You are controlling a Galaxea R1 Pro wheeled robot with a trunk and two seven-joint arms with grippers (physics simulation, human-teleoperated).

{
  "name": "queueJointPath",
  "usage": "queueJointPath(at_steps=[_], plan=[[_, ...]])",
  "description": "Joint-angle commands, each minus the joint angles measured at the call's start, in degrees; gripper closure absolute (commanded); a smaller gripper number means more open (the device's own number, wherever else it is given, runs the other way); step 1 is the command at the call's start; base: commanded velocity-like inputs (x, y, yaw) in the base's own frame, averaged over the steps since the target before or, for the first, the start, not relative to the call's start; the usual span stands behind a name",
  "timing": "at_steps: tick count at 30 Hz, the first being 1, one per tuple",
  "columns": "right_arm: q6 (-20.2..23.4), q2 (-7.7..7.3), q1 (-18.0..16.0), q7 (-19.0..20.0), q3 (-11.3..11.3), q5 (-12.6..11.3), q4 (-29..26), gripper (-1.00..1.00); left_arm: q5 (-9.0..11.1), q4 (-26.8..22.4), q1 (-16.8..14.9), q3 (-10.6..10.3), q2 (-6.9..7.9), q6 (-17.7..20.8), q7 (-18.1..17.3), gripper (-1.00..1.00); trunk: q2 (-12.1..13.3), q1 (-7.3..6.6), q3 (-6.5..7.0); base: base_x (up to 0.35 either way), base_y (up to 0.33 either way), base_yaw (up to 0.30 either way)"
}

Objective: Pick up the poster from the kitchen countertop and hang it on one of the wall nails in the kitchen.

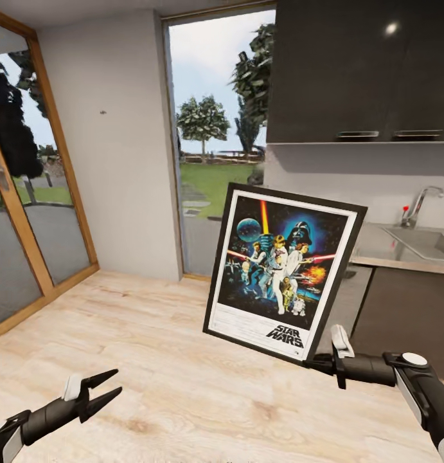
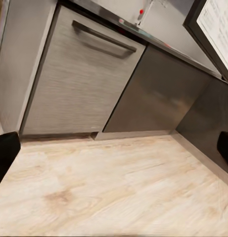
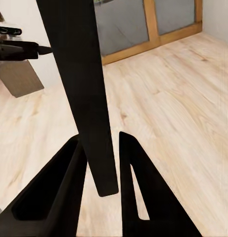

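The Star Wars poster (image 1: 283, 270) hangs in the air, tilted, in front of the counter, its black frame pinched at the lower right corner by my right gripper (image 1: 319, 364). In the right wrist view the frame edge (image 3: 84, 89) runs between the two black fingers (image 3: 59, 197), which are shut on it. My left gripper (image 1: 105, 392) is low at the left over the wooden floor, open and holding nothing. A wall nail (image 1: 103, 112) is a dark speck high on the pale-grey wall at the left. The steel countertop (image 1: 401, 247) with its sink is at the right.
A glass door with wooden frame (image 1: 29, 212) stands at the left, a tall window (image 1: 212, 148) behind the poster. Dark upper cabinets (image 1: 363, 71) hang above the counter. Lower cabinet fronts (image 2: 84, 79) show in the left wrist view. Wooden floor (image 1: 151, 347) spreads in front.
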Motion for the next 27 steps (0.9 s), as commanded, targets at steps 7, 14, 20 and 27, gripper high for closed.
queueJointPath(at_steps=[7, 14, 20, 27], plan=[[0.71, -0.02, -0.02, 0.18, -0.03, -0.14, 0.01, 1.0, 0.18, 4.71, -0.06, 0.13, 0.3, -0.65, 0.54, -1.0, -0.04, -0.02, -0.06, -0.093, 0.151, 0.225], [0.77, 0.06, -0.02, 0.01, -0.11, -0.14, 0.05, 1.0, 1.67, 14.47, 0.36, 0.15, 2.18, -4.68, 7.9, -1.0, -0.04, -0.02, -0.15, -0.007, 0.011, 0.029], [1.44, 0.14, -0.02, 0.0, -0.11, -0.14, 0.05, 1.0, 6.44, 15.88, 3.99, 0.15, 2.48, -7.7, 9.29, -1.0, -0.04, -0.02, -0.58, -0.001, 0.002, 0.004], [4.11, 0.17, -0.02, -0.01, -0.12, -0.22, 0.02, 1.0, 9.74, 16.23, 5.3, 0.15, 3.05, -8.3, 9.68, -1.0, -0.04, -0.02, -1.2, 0.0, 0.0, 0.0]])
